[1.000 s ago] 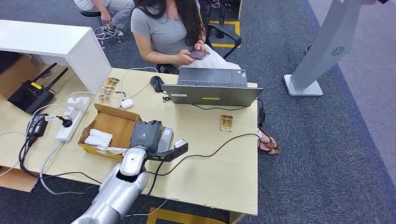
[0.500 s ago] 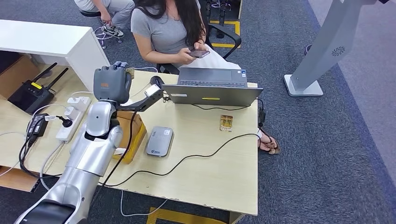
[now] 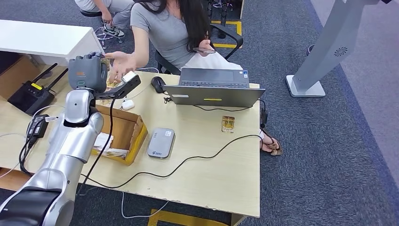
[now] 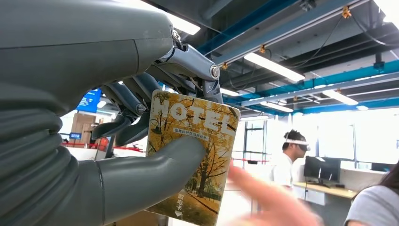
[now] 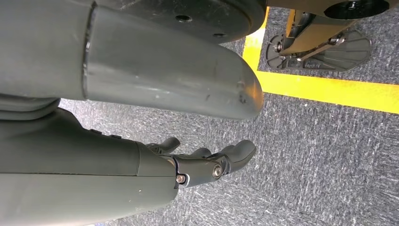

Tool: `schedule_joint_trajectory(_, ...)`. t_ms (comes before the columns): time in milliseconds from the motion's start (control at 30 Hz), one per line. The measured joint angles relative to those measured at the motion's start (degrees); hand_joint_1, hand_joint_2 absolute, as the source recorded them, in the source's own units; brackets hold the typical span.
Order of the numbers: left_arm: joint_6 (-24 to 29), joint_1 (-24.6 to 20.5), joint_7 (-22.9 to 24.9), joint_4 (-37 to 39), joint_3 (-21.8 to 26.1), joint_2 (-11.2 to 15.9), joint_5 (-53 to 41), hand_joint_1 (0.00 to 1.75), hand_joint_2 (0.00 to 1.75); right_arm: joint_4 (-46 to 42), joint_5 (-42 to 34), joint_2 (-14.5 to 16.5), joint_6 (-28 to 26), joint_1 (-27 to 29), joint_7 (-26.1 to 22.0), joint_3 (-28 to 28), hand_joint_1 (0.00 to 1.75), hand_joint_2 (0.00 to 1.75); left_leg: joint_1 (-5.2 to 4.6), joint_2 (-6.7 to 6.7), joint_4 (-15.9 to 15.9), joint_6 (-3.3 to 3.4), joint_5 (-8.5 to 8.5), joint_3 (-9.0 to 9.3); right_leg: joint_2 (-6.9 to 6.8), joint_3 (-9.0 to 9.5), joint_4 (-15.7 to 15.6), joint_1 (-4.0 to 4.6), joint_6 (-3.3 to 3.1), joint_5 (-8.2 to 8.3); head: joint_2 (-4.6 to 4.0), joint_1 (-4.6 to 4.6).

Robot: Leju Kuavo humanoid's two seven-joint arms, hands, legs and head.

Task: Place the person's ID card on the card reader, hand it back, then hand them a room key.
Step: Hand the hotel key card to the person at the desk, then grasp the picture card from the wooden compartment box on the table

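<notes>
My left hand (image 3: pixel 87 73) is raised over the table's far left corner. It holds a yellow room key card (image 4: pixel 190 160) printed HOTEL, pinned by the thumb (image 4: pixel 155 169) against the fingers. A seated person reaches an open hand (image 3: pixel 120 63) out to the card, close by my fingers; the same hand (image 4: pixel 268 202) shows blurred beside the card. The grey card reader (image 3: pixel 161 142) lies flat mid-table with nothing on it. A small yellow card (image 3: pixel 228 124) lies near the laptop. My right hand (image 5: pixel 202 165) hangs over the carpet, its fingers apart, holding nothing.
An open cardboard box (image 3: pixel 120 132) sits under my left forearm. A laptop (image 3: pixel 214 87) and mouse (image 3: pixel 157 84) stand at the far edge in front of the person. A power strip (image 3: pixel 70 117), a router (image 3: pixel 33 94) and cables lie at the left.
My left arm swung up from the card reader, over the box, to the far left corner with the key card. The person lifted an arm from the phone and reached towards it.
</notes>
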Motion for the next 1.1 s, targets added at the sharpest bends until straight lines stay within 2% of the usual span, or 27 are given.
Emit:
schedule_joint_trajectory(133, 0.08, -0.09, -0.07, 0.98, 0.20, 0.02, 0.15, 1.75, 1.75, 0.00, 0.08, 0.00, -0.05, -0.01, 0.00, -0.02, 0.00, 0.00, 0.00, 0.00, 0.00, 0.00, 0.00, 0.00, 0.00, 0.00, 0.00, 0.00, 0.00, 0.00, 0.00, 0.01)
schedule_joint_trajectory(267, 0.64, 0.02, -0.66, 1.77, 0.25, 0.01, 0.92, 0.00, 1.75, 0.00, 0.13, 0.00, -0.09, -0.03, 0.00, -0.05, 0.00, 0.00, 0.00, 0.00, 0.00, 0.00, 0.00, 0.00, -0.01, 0.00, 0.00, 0.00, 0.00, 0.00, -0.01, 0.00)
schedule_joint_trajectory(533, 1.71, 1.81, -2.91, 1.94, 0.25, -0.66, 1.74, 0.00, 1.75, 0.00, 0.14, 0.00, -0.22, -0.07, 0.04, -0.37, 0.00, 0.00, 0.00, 0.00, 0.00, 0.00, 0.00, 0.00, 0.00, 0.00, 0.00, 0.00, 0.00, 0.00, 0.00, 0.00)
schedule_joint_trajectory(667, 2.58, 5.76, -5.43, -2.83, 0.21, -1.96, 2.80, 0.00, 1.75, 0.00, -0.22, 0.00, -0.49, -0.07, -0.05, -0.92, 0.00, 0.00, -0.02, 0.01, 0.00, 0.00, -0.01, 0.01, 0.01, 0.00, -0.01, -0.01, 0.00, 0.00, 0.00, -0.01)
schedule_joint_trajectory(867, 2.77, 19.85, -8.38, -20.64, -2.77, -4.28, 2.28, 0.00, 1.75, 0.00, -2.55, 0.02, -1.55, -0.03, -0.35, -2.89, 0.00, 0.00, -0.04, 0.06, 0.00, 0.09, -0.13, -0.03, 0.09, -0.02, -0.04, -0.05, 0.05, -0.04, -0.01, 0.03)
schedule_joint_trajectory(1000, 3.81, 31.61, -9.09, -32.97, -5.81, -3.88, 1.52, 0.00, 1.75, 0.00, -4.06, 0.08, -2.20, 0.10, -0.66, -4.68, 0.00, 0.00, -0.04, 0.26, -0.02, 0.06, -0.24, -0.02, 0.26, -0.10, -0.05, -0.05, 0.04, -0.07, 0.00, 0.03)
schedule_joint_trajectory(1100, 4.79, 38.28, -9.64, -39.59, -7.15, -3.07, 1.27, 0.00, 1.75, 0.00, -4.84, 0.14, -2.48, 0.17, -0.79, -5.98, 0.00, 0.00, -0.03, 0.25, -0.02, 0.06, -0.25, -0.05, 0.24, -0.16, -0.05, -0.05, 0.05, -0.11, 0.00, 0.01)
